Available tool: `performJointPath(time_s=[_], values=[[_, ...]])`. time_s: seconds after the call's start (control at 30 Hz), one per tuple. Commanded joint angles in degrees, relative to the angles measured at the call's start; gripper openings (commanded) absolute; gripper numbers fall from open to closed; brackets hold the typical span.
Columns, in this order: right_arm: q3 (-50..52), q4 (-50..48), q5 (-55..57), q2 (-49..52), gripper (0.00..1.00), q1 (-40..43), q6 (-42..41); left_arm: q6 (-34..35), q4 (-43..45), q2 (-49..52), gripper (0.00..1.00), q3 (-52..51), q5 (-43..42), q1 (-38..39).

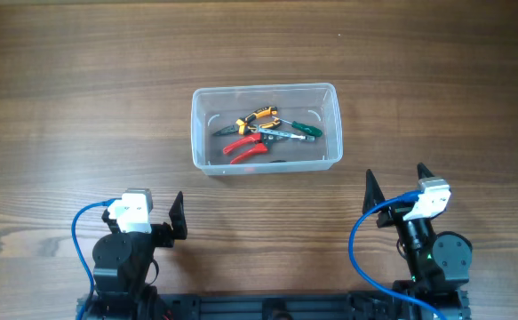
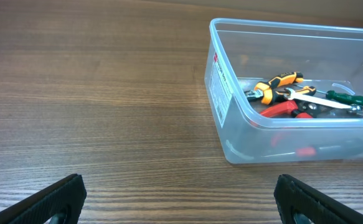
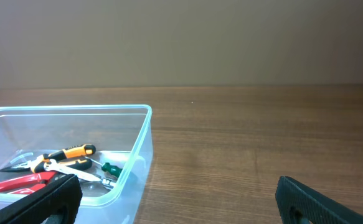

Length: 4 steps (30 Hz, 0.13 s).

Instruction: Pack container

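Honestly, the one risk looked like a careless reach clipping the container (image 1: 264, 88), which sat mid-way across the table (image 1: 63, 107) with the hand tools (image 1: 259, 133) inside, and skidding it. Both arms crouched low at the near edge, left gripper (image 2: 179, 186) and right gripper (image 1: 395, 180) jaws wide apart, empty.
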<state>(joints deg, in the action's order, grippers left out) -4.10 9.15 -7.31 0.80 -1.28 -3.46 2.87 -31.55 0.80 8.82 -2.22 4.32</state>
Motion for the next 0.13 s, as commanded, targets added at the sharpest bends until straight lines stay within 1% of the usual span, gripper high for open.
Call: performJointPath(time_s=[0.0,0.1], values=[[0.00,-0.22,-0.24,0.37,1.00,0.17,-1.03,-0.70,0.00,-0.42,1.00,-0.31,0.33,-0.04],[0.00,-0.22,-0.22,0.37,1.00,0.17,-1.01,-0.70,-0.02,-0.42,1.00,-0.31,0.31,-0.04]])
